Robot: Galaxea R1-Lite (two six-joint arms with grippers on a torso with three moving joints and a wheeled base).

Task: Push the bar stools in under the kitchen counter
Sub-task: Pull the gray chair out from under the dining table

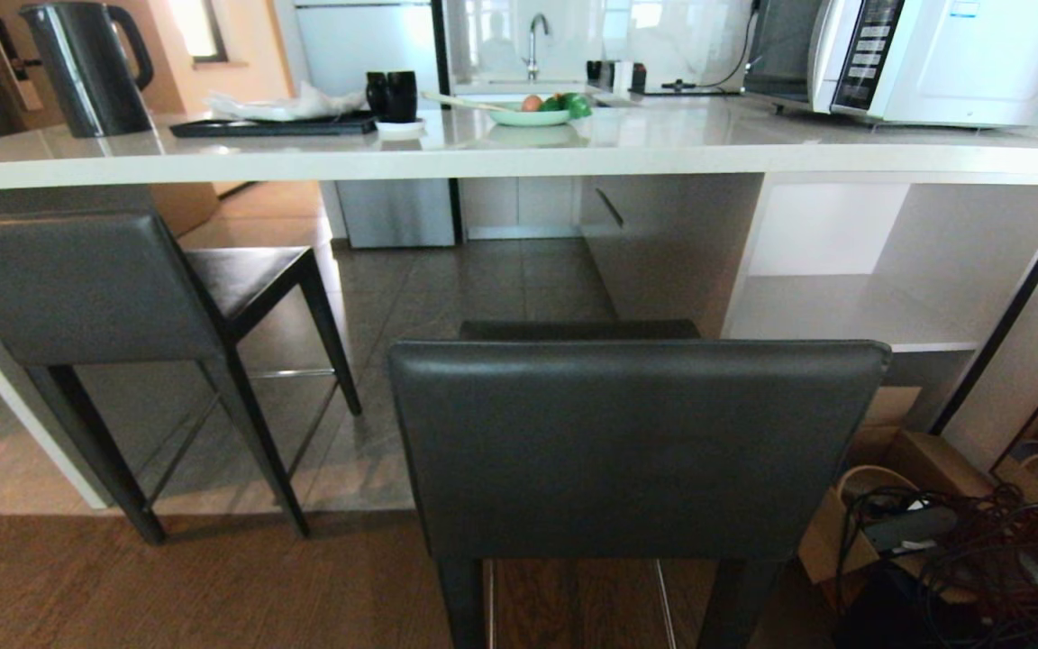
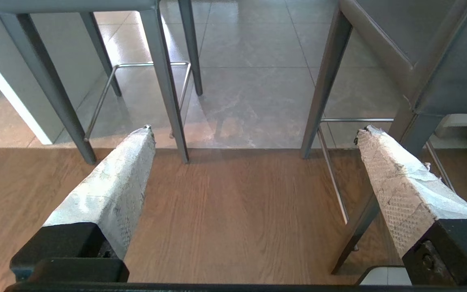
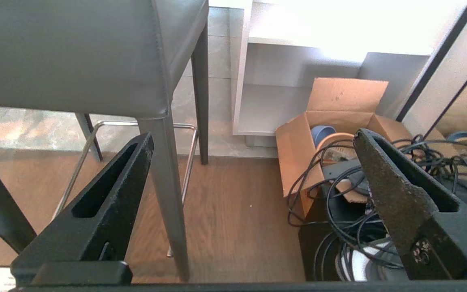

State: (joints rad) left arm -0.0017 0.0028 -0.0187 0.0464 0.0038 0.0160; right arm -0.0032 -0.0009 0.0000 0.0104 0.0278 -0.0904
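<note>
Stools stand short of the kitchen counter (image 1: pixel 519 158): the near stool (image 1: pixel 636 451) at twelve o'clock between both spread, empty grippers, left gripper (image 2: pixel 253 134), right gripper (image 3: pixel 253 142), and the far stool (image 1: pixel 86 288) at ten o'clock.

black kettle (image 1: pixel 86 68), microwave (image 1: pixel 920 54), fruit plate (image 1: pixel 530 114) up top; cardboard box (image 3: pixel 330 134) with tangled cables (image 3: pixel 363 202) on wood floor (image 2: pixel 233 219)
</note>
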